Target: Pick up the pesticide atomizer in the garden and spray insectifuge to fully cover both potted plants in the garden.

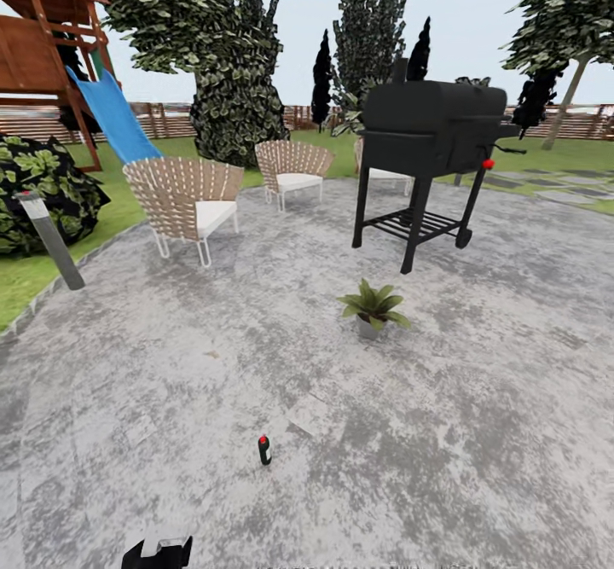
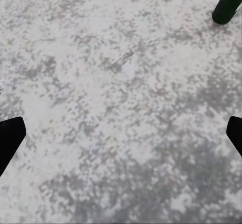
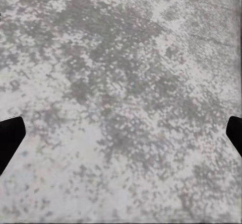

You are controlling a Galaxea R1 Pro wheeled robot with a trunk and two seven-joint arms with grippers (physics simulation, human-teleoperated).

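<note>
The pesticide atomizer point(image 1: 264, 449), a small dark-green bottle with a red tip, stands upright on the grey stone patio point(image 1: 477, 432) of the garden, close in front of me. Its dark lower body point(image 2: 227, 5) also shows at the edge of the left wrist view, well away from my left gripper point(image 2: 121, 136), which is open over bare stone. One of the potted plants point(image 1: 373, 304), a green rosette in a little grey pot, sits farther out on the patio, in front of the grill. My right gripper point(image 3: 121, 136) is open above mottled stone, holding nothing.
A black grill point(image 1: 431, 151) stands behind the plant. Two wicker chairs point(image 1: 186, 202) point(image 1: 292, 170) sit at the patio's far left. A grey post light point(image 1: 49, 240) leans at the lawn edge. A blue slide point(image 1: 115, 117), trees and a wooden fence lie beyond.
</note>
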